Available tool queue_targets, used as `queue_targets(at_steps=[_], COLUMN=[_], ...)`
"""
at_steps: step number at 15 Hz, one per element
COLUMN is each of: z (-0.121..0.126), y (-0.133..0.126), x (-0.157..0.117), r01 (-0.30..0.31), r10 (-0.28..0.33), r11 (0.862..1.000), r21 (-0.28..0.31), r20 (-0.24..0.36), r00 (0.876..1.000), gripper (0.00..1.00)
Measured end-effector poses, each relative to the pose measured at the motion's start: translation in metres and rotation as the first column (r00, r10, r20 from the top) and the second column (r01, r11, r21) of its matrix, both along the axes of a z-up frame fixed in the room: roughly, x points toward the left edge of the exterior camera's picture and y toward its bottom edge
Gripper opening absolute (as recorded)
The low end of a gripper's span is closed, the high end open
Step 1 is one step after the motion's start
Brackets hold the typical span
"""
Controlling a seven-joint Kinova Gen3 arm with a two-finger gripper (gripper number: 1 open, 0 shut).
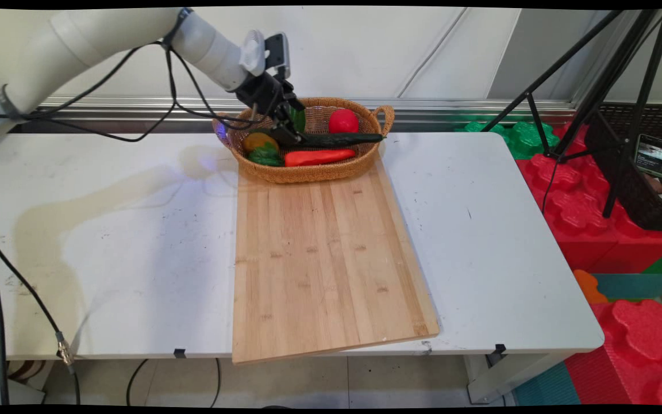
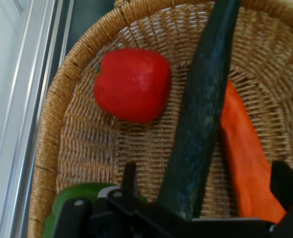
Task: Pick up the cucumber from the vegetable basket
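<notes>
Tool [image 1: 288, 129]: I have it reaching down into the basket [image 1: 314, 171] from the upper left, its fingers open over the near end of the cucumber [image 1: 342, 138]. In the hand view the cucumber [image 2: 201, 129] runs straight out from between the fingers.

Cucumber: dark green, long axis lying left to right across the basket in the main view, far end pointing right toward the basket's right handle, resting over the rim there.

Carrot [image 1: 318, 156]: orange-red, just in front of the cucumber, roughly parallel to it.

Red pepper [image 1: 343, 121]: behind the cucumber, near the back wall.

Orange round fruit [image 1: 260, 141] and green leafy piece [image 1: 266, 155]: left end of basket, below the tool.

Cutting board [image 1: 325, 253]: wooden, on the white surface [image 1: 124, 241]; the basket sits at its far end.
</notes>
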State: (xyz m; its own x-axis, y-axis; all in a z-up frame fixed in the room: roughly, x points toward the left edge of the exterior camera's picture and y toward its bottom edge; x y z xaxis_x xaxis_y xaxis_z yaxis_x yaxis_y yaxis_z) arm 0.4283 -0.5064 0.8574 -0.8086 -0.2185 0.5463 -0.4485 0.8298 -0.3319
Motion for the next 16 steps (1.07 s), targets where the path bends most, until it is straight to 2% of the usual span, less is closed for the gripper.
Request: queue_targets(at_steps=[7,16], z=[-0.020,-0.032], y=[-0.028,-0.042], x=[-0.020,-0.030], r01=[0.012,0.017], r10=[-0.012,-0.018], r11=[1.000,1.000], r21=[0.010,0.019], r20=[0.033,0.053], r00=[0.999,0.998], gripper=[1.00,1.00])
